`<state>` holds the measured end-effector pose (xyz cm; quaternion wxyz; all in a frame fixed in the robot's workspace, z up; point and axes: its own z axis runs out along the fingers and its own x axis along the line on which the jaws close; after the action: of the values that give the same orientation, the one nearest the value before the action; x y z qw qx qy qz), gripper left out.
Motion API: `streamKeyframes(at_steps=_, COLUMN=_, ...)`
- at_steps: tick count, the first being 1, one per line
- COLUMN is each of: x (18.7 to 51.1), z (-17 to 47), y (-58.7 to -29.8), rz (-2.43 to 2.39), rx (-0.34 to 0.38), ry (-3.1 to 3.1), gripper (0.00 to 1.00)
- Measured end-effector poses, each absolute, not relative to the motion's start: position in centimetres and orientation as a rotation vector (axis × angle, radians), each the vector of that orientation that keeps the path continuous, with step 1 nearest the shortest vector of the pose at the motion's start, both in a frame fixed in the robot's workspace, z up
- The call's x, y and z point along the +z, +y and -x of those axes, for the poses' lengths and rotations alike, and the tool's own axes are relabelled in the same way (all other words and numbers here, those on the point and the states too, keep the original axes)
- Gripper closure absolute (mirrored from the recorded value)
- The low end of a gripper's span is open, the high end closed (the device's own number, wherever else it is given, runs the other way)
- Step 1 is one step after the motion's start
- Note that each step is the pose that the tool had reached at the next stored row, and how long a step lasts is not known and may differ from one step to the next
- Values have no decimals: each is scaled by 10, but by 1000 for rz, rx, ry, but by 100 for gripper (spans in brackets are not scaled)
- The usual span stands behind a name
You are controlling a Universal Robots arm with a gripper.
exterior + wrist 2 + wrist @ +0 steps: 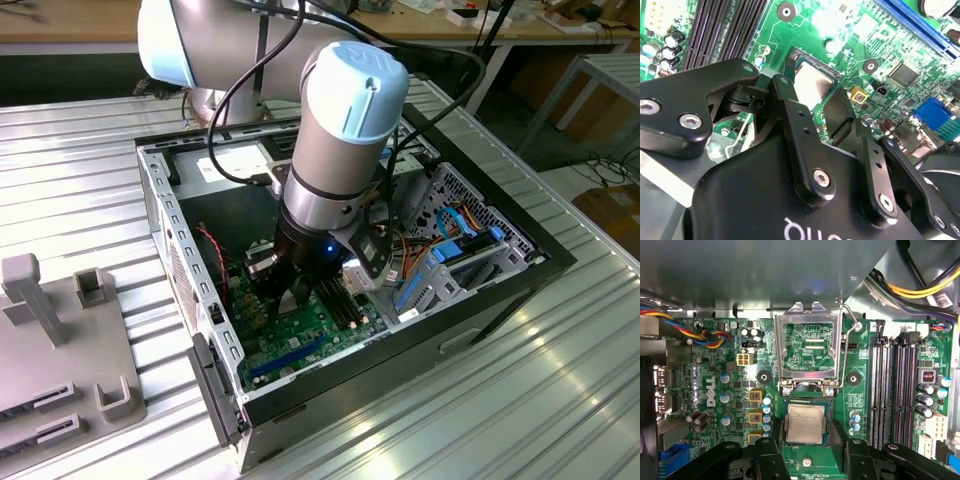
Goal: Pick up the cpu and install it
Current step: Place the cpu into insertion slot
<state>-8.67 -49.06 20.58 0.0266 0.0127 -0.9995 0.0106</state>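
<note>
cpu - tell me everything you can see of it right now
The cpu is a small flat square chip with a pale silver-grey metal top and a thin green rim. It lies flat in the socket on the green motherboard, beside the raised metal load plate. The gripper hovers just over it, a finger on either side.

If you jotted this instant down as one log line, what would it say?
end effector: open, straddling chip | small silver-grey square cpu: lying in socket | metal socket cover: flipped up | green motherboard: inside open computer case
</note>
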Motion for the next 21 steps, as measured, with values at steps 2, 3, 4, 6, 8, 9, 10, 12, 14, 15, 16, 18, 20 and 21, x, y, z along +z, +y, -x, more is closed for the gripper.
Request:
streamKeyframes(at_steps=2, x=205, z=87, y=-491, rz=-39, rx=33, ry=-3088, gripper=49)
streamKeyframes(at_steps=3, x=204, z=87, y=-492, rz=-39, rx=33, ry=-3088, gripper=49)
streamKeyframes(at_steps=4, x=204, z=87, y=-492, rz=-39, rx=33, ry=-3088, gripper=49)
streamKeyframes(at_steps=6, x=203, z=87, y=-492, rz=-39, rx=33, ry=-3088, gripper=49)
streamKeyframes(at_steps=8, x=202, z=87, y=-492, rz=-39, rx=33, ry=-3088, gripper=49)
streamKeyframes(at_steps=9, x=202, z=86, y=-492, rz=-39, rx=33, ry=-3088, gripper=49)
streamKeyframes(at_steps=10, x=202, z=86, y=-492, rz=-39, rx=33, ry=-3088, gripper=49)
streamKeyframes(at_steps=12, x=202, z=80, y=-497, rz=-46, rx=33, ry=-3088, gripper=49)
streamKeyframes(at_steps=14, x=202, z=79, y=-496, rz=-46, rx=33, ry=-3088, gripper=49)
streamKeyframes(at_steps=15, x=202, z=79, y=-496, rz=-46, rx=33, ry=-3088, gripper=49)
streamKeyframes(at_steps=16, x=202, z=79, y=-496, rz=-46, rx=33, ry=-3088, gripper=49)
streamKeyframes(at_steps=18, x=202, z=79, y=-496, rz=-46, rx=33, ry=-3088, gripper=49)
streamKeyframes(at_steps=20, x=202, z=79, y=-495, rz=-46, rx=33, ry=-3088, gripper=49)
streamKeyframes(at_steps=21, x=202, z=79, y=-495, rz=-46, rx=33, ry=-3088, gripper=49)
